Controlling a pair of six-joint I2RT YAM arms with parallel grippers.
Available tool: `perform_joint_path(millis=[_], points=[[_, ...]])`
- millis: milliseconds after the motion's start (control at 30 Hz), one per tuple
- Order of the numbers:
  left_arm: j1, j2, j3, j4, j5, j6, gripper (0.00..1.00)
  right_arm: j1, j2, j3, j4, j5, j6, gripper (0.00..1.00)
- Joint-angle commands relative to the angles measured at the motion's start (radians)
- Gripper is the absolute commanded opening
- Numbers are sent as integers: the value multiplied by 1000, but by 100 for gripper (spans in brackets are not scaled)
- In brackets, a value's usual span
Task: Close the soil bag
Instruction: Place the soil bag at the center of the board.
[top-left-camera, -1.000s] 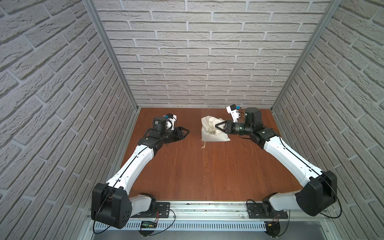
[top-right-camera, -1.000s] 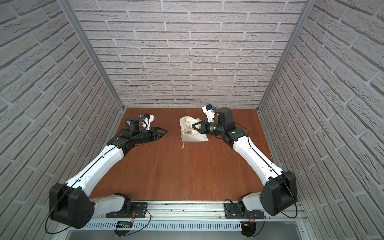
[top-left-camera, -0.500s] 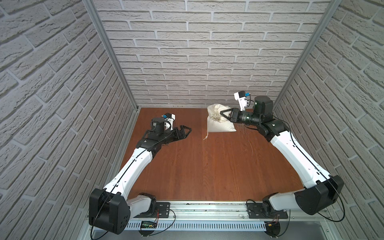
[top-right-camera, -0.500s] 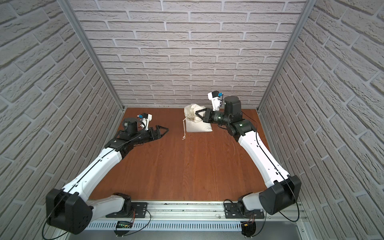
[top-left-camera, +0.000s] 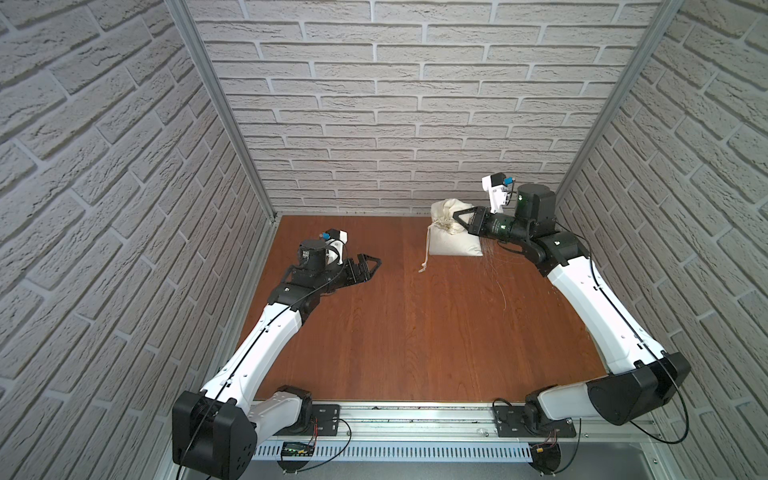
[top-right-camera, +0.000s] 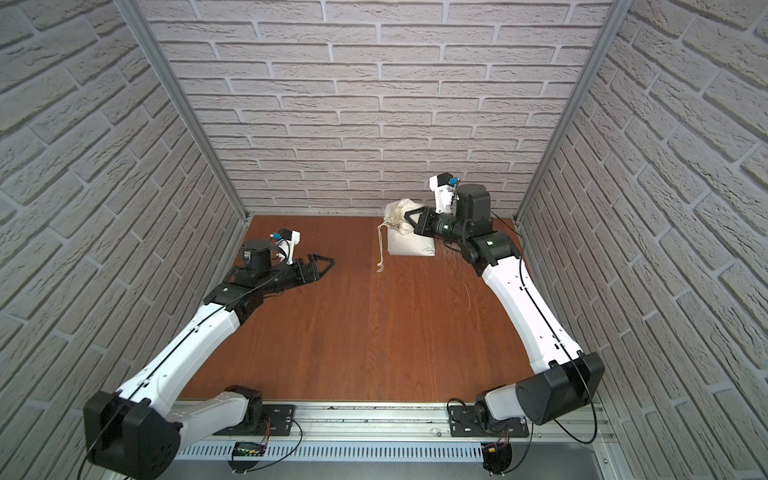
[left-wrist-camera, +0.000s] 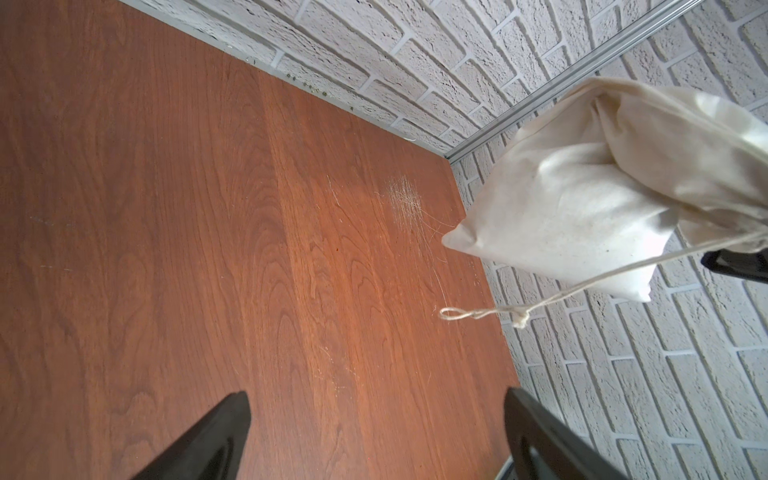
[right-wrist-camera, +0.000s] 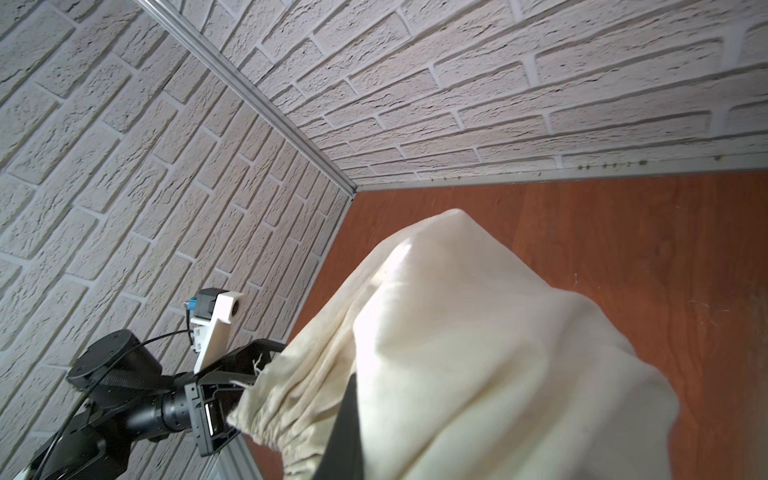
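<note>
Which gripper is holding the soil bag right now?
The right gripper: it is shut on the soil bag at its gathered neck. The left gripper stands wide open, empty, well apart from the bag.

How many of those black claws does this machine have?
2. The left gripper is open over the table, holding nothing; the right gripper is shut on the soil bag near the back wall.

Pale brick-pattern walls (top-left-camera: 374, 104) close the cell at 9, 12 and 3 o'clock. They meet at aluminium corner posts (top-left-camera: 226, 112) at 11 and 1 o'clock. The reddish wood-grain tabletop (top-left-camera: 415, 332) has pale scratches (left-wrist-camera: 403, 199) toward 1 o'clock. A metal rail (top-left-camera: 415, 415) spans 6 o'clock. The light is even.
</note>
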Motion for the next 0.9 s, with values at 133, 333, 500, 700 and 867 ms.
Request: perform_joint_path(millis=[133,333,500,700,867], points=[[1,-13,-16,26,-5,10,98,-18,21,90,113,128,-60,3],[1,-9,-14,24,-7,12,98,-27,79,141,117,194,-96,3],[2,-10,-14,19,-9,14,98,-31,113,139,163,240,-133,3],[1,-10,-16,21,-9,19,98,-31,130,109,234,283,-187,3],[2,-9,-28,31,-8,18,98,-30,134,77,294,308,-238,3]])
